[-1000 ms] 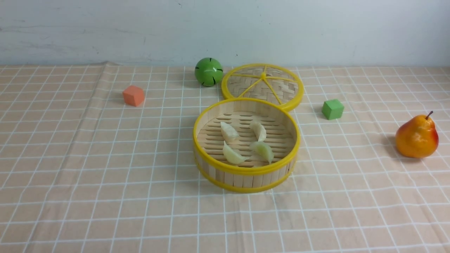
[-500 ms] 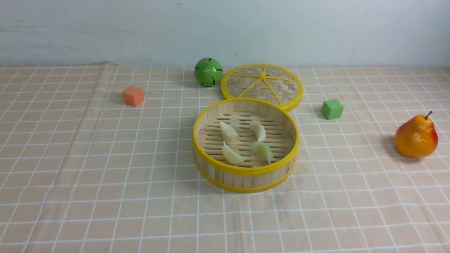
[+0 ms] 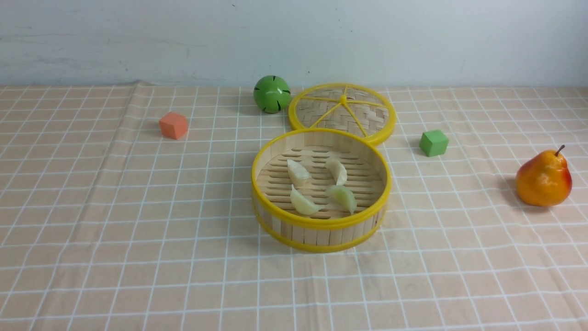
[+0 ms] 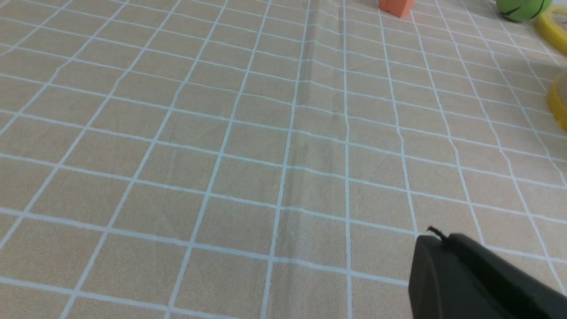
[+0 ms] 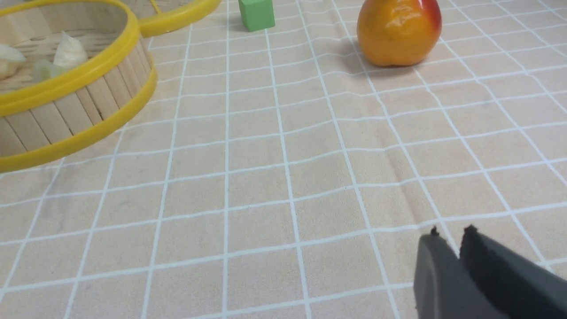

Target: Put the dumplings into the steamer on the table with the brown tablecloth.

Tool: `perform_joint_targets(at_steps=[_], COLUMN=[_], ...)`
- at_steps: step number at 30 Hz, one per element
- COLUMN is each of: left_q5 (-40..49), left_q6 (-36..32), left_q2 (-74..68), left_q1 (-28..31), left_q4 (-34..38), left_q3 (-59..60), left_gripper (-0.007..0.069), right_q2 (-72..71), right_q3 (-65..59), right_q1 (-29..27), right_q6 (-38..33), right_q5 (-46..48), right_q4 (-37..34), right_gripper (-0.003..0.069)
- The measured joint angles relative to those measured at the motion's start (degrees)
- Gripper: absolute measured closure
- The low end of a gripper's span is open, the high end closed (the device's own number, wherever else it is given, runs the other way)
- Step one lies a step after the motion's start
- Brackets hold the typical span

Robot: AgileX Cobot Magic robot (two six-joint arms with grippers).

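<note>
The front view is showing the whole layout with neither arm in it: the steamer is sitting near the middle of the brown tablecloth that is covering the table, and all 4 dumplings are lying on its slatted floor, 2 toward 12 o'clock and 2 toward 6 o'clock. The lid is lying flat at the steamer's 12 o'clock, touching or nearly touching its far rim. A green ball is sitting at 11 o'clock, an orange cube at 10 o'clock, a green cube at 2 o'clock and a pear at 3 o'clock.

Only the wrist views are showing the grippers. The right gripper is hanging low over bare cloth, well apart from the steamer, its 2 dark fingertips standing almost together with a thin slit between them and nothing gripped. The left gripper is showing as 1 dark mass over bare cloth, so I cannot tell how far it is parted; it is gripping nothing visible.
</note>
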State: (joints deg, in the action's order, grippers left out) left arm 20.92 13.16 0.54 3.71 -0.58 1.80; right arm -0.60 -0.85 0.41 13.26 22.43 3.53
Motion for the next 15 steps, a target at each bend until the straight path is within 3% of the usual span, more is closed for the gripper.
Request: perform_joint_targets(at_steps=[15], left_q5=[0.0], left_q6=[0.0], left_q2=[0.0], left_q1=[0.0], left_q4=[0.1], left_q3=[0.0], left_gripper=[0.0638], right_q2=[0.0], right_q3=[0.0], right_q1=[0.0], right_q6=[0.0], right_q5=[0.0], right_q4=[0.0], right_gripper=[0.0567])
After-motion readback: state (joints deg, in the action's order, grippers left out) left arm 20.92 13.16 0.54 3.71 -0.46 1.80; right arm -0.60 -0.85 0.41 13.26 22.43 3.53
